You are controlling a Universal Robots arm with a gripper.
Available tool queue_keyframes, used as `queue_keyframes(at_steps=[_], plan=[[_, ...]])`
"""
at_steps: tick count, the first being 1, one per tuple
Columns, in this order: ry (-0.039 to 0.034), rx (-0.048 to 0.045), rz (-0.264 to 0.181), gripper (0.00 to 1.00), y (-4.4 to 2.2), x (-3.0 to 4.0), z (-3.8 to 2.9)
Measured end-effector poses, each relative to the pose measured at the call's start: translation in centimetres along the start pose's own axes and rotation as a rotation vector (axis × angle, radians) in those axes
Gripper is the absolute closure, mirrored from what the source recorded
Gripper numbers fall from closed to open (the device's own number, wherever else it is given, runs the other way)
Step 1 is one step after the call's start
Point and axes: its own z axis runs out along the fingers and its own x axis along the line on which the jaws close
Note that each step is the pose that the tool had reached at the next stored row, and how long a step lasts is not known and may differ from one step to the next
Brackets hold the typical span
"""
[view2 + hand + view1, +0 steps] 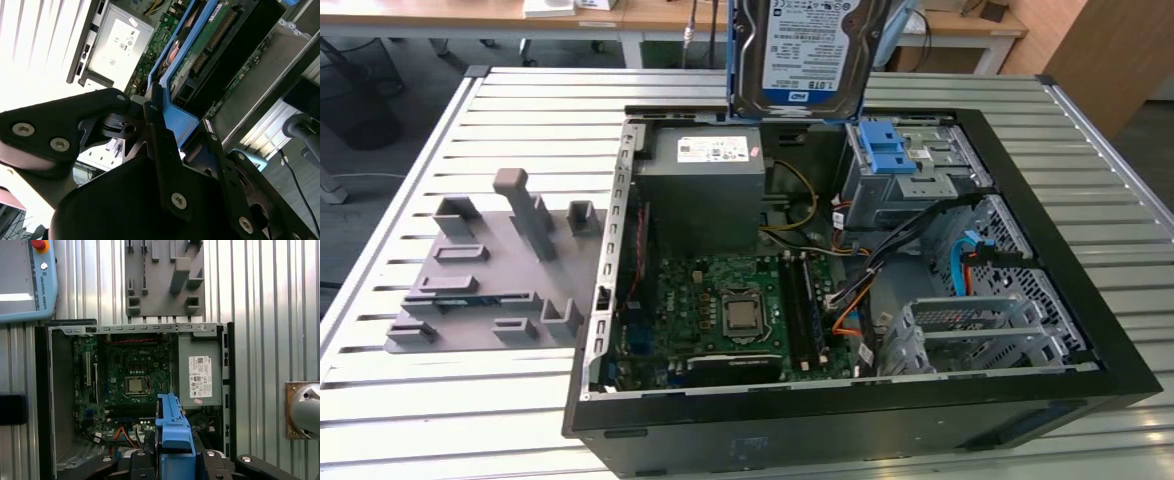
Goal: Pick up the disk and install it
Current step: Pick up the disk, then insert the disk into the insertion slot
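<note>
The disk (803,52) hangs upright over the far edge of the open computer case (1087,300), label facing the exterior view, its blue frame running down both sides. In the second wrist view my gripper (167,120) is shut on the disk's blue frame (175,107), and the drive's green circuit board shows beyond it. In the first wrist view the blue frame (172,427) stands between my black fingers (216,460), above the case's inside. The disk touches nothing in the case.
Inside the case lie the motherboard (734,310), a grey power-supply box (707,185), a metal drive cage with a blue latch (897,150) and a lower empty cage (974,330). A grey fixture block (494,270) sits on the slatted table at the exterior view's left. A teach pendant (20,280) lies nearby.
</note>
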Motion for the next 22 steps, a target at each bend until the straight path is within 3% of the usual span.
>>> queue_keyframes(at_steps=[22], plan=[[0.0000,0.0000,0.000,0.64,-0.98,-0.04,0.00]])
